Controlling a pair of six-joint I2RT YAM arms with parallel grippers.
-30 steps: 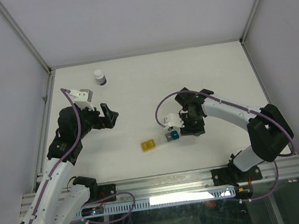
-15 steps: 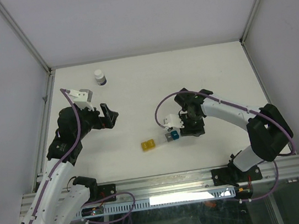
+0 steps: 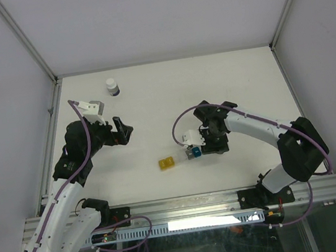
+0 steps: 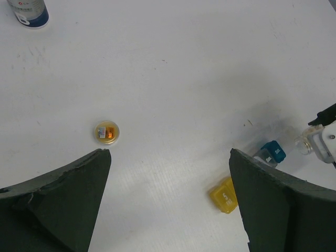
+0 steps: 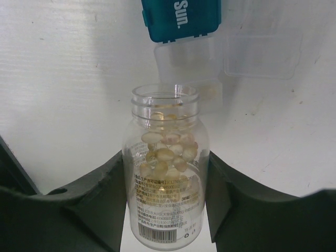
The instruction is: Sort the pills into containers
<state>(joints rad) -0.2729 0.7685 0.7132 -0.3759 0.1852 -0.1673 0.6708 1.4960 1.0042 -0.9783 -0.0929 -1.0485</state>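
Note:
My right gripper (image 3: 206, 142) (image 5: 167, 173) is shut on a clear labelled vial (image 5: 165, 178) that is uncapped and partly filled with pale tan pills (image 5: 168, 149). The vial's mouth points at an open clear container (image 5: 186, 73) with its lid (image 5: 262, 50) flipped aside. A blue container (image 5: 181, 18) (image 3: 193, 153) marked "Sun." joins it just beyond. A yellow container (image 3: 166, 163) (image 4: 224, 195) lies apart to the left. My left gripper (image 3: 121, 130) (image 4: 170, 205) is open, empty and held above the table.
A small white-capped dark bottle (image 3: 112, 87) (image 4: 29, 10) stands at the back left. A small round cap (image 4: 106, 132) lies on the white table in the left wrist view. Metal frame posts and grey walls bound the table (image 3: 242, 78).
My right gripper with the vial has shifted slightly left toward the containers. The left arm has not moved.

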